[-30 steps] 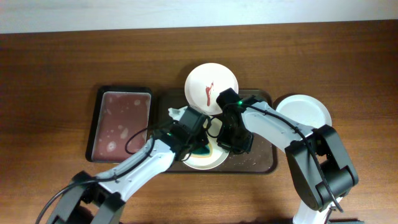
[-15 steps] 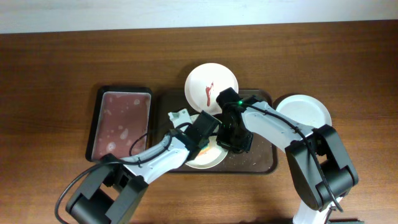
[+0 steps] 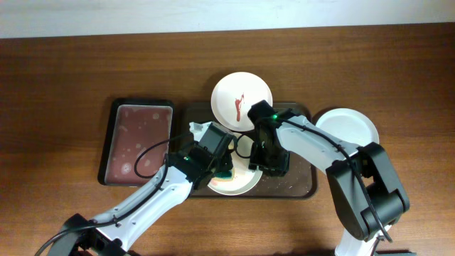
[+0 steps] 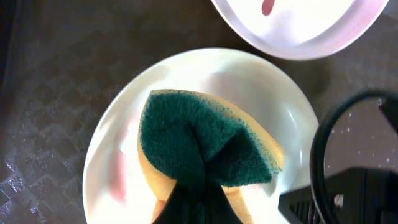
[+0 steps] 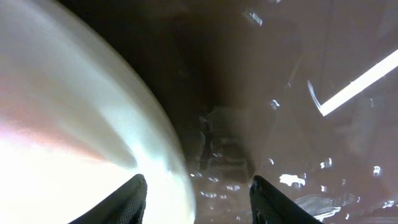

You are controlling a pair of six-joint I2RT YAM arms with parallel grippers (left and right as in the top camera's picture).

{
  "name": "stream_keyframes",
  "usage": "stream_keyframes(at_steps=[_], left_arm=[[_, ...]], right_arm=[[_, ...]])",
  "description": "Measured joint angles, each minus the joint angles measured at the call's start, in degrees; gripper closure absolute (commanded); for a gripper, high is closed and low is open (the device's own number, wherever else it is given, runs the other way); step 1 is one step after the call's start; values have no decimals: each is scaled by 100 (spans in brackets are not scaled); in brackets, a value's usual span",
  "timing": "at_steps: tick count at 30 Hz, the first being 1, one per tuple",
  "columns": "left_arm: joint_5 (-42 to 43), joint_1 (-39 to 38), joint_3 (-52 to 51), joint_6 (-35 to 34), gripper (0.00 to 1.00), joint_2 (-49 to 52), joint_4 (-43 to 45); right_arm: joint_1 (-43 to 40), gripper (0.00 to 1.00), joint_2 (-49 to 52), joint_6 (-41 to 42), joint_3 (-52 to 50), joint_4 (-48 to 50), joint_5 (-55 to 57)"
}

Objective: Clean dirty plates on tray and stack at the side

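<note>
A white plate point(image 3: 240, 183) lies on the dark brown tray point(image 3: 298, 186). My left gripper point(image 3: 219, 165) is shut on a green and yellow sponge point(image 4: 202, 140) that presses on this plate point(image 4: 118, 124); a faint pink smear shows left of the sponge. My right gripper point(image 3: 266, 160) is open, its fingers point(image 5: 199, 202) straddling the plate's right rim point(image 5: 93, 124), one over the plate, one over the tray point(image 5: 280, 93). A second plate point(image 3: 242, 99) with a red smear rests on the tray's far rim, and also shows in the left wrist view point(image 4: 298, 25). A third white plate point(image 3: 348, 128) lies on the table at the right.
A smaller black-rimmed tray with a pinkish base point(image 3: 138, 142) stands to the left of the brown tray. A white crumpled bit point(image 3: 195, 129) is part of my left gripper. The brown tray's right part is wet and shiny.
My left gripper with the sponge has swung right and then back left across the plate. The right arm and the plates have not moved.
</note>
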Motion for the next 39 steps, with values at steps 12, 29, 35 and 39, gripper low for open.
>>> stream_keyframes(at_steps=[12, 29, 35, 39], left_arm=[[72, 0, -7, 133, 100, 0, -345], [-170, 0, -7, -192, 100, 0, -455], [-186, 0, -7, -330, 100, 0, -472], [-367, 0, -70, -466, 100, 136, -44]], right_arm=[[-286, 96, 9, -1954, 149, 590, -210], [-293, 96, 28, -1088, 149, 918, 57], [-273, 96, 28, -894, -9, 907, -315], [-48, 96, 28, -848, -48, 979, -398]])
